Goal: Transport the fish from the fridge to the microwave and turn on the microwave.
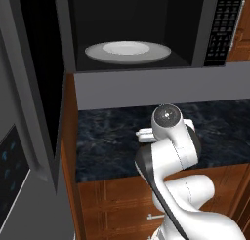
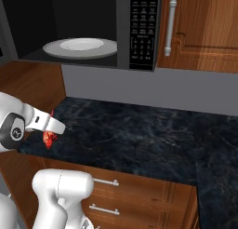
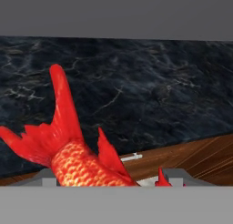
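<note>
Scaly red fish (image 3: 75,161), forked tail

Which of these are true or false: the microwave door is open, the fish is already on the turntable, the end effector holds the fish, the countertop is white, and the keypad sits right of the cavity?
1. The microwave door is open. True.
2. The fish lies on the turntable. False: the turntable holds only a white plate.
3. The end effector holds the fish. True.
4. The countertop is white. False: it is dark marble.
5. The keypad sits right of the cavity. True.
</note>
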Available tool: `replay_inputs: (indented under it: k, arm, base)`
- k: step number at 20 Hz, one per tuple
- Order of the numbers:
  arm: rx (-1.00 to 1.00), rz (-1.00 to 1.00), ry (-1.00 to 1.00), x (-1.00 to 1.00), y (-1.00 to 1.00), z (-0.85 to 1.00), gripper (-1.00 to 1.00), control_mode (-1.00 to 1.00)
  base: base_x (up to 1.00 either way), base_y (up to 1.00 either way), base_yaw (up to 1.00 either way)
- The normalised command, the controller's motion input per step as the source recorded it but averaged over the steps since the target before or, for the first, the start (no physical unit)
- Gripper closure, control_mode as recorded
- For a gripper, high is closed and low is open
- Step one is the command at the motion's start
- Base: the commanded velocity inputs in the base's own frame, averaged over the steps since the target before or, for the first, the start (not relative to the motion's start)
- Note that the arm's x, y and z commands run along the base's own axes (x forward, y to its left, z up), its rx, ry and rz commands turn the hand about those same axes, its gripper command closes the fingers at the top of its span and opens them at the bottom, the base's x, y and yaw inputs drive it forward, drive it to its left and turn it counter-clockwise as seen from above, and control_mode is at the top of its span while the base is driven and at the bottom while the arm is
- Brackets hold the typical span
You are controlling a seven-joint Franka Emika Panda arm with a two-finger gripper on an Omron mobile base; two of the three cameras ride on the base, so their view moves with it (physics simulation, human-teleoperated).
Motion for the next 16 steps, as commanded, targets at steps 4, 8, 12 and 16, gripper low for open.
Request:
replay_inputs:
  k: [4,8,12,16]
  arm:
    - [0.0,0.0,0.0,0.0,0.0,0.0,1.0,1.0]
    - [0.0,0.0,0.0,0.0,0.0,0.0,1.0,1.0]
    - [0.0,0.0,0.0,0.0,0.0,0.0,1.0,1.0]
    - [0.0,0.0,0.0,0.0,0.0,0.0,1.0,1.0]
  base:
    - [0.0,0.0,0.0]
    - [0.0,0.0,0.0]
    - [0.0,0.0,0.0]
    - [0.0,0.0,0.0]
